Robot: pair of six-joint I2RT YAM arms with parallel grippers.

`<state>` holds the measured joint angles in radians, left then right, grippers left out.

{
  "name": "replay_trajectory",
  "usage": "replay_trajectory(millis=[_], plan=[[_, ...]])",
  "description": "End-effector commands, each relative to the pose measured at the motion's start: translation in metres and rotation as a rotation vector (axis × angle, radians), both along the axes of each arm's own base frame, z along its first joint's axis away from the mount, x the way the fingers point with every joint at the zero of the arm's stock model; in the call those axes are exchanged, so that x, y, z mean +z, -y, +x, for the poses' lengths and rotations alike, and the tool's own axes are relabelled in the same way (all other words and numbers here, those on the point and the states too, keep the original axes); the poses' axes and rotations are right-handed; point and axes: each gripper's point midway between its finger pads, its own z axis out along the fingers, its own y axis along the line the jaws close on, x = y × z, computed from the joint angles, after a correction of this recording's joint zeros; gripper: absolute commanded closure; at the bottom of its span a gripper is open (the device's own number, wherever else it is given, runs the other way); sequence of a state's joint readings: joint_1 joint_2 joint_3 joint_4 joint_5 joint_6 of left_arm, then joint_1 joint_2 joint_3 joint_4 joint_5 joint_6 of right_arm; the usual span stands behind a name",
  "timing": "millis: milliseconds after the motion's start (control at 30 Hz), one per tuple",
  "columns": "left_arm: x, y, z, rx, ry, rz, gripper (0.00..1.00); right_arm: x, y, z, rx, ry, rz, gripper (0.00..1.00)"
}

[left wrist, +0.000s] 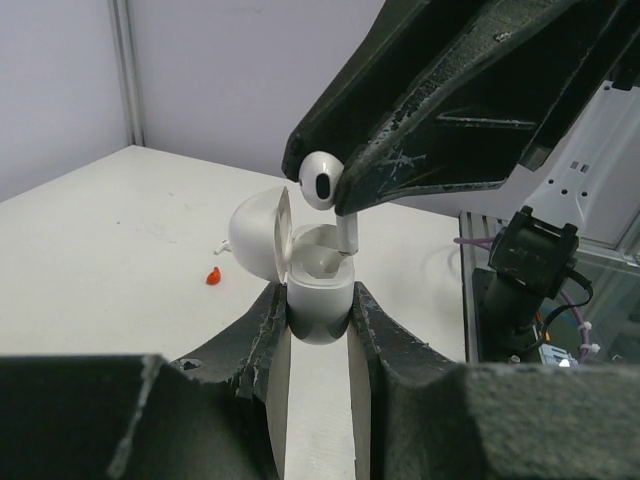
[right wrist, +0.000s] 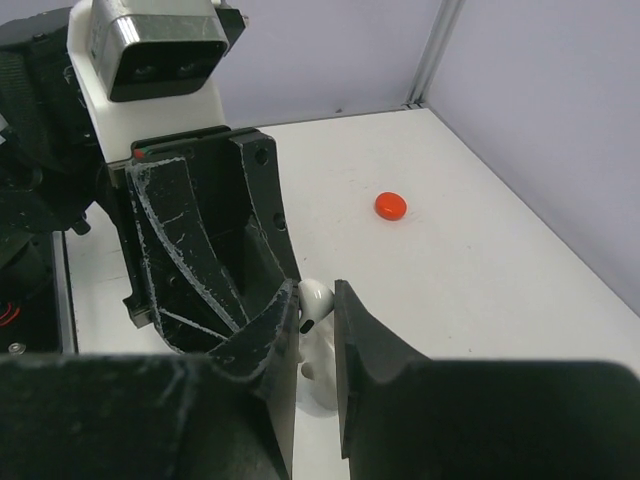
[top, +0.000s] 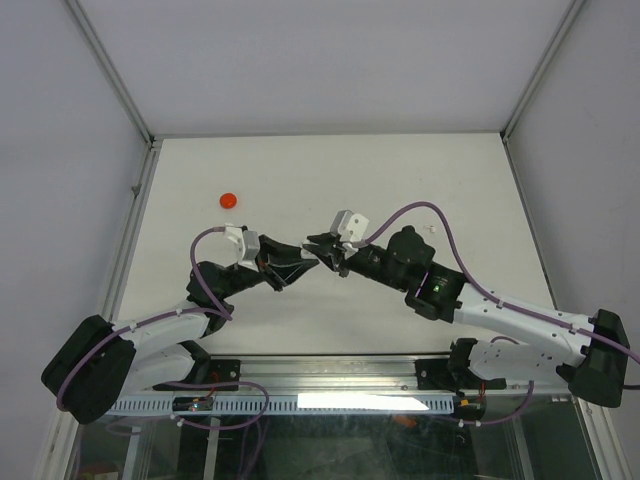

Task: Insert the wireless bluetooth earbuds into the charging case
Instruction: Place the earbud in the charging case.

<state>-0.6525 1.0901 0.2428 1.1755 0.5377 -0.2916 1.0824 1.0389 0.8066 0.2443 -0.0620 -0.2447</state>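
Left pincer (top: 300, 265): closed on the charging case (left wrist: 320, 312), one finger on each side of its lower body, low centre in the left wrist view.
Right pincer (top: 318, 245): closed on a white earbud (left wrist: 322, 182), pinching its bulb from the side.
Earbud position: directly over the open case at frame centre, stem pointing down, its tip at or just inside a well; I cannot tell whether it touches bottom.
Case: held upright above the table (top: 420, 170), lid hinged open to the left.
Handling, earbud: likely very light, stiff, smooth and slippery. The bulb grip suits it because the stem is left free to enter.
Handling, case: a rigid, glossy shell that could twist between the fingers. Gripping the body keeps the lid and wells free.
Risk: a tilted stem may jam on the well's rim, so lower it straight.
Other: a red disc (top: 229, 199) lies alone on the table, upper left in the top view.
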Motion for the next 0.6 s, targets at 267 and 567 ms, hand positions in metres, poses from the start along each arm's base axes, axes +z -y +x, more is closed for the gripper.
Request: replay_trajectory(millis=[267, 567], plan=[[0.039, -0.004, -0.006, -0.015, 0.078, -0.090, 1.00, 0.017, 0.003, 0.007, -0.041, 0.085, 0.006, 0.90], [0.043, -0.004, -0.002, -0.006, 0.048, -0.108, 1.00, 0.011, 0.000, -0.002, 0.014, 0.091, -0.020, 0.90]])
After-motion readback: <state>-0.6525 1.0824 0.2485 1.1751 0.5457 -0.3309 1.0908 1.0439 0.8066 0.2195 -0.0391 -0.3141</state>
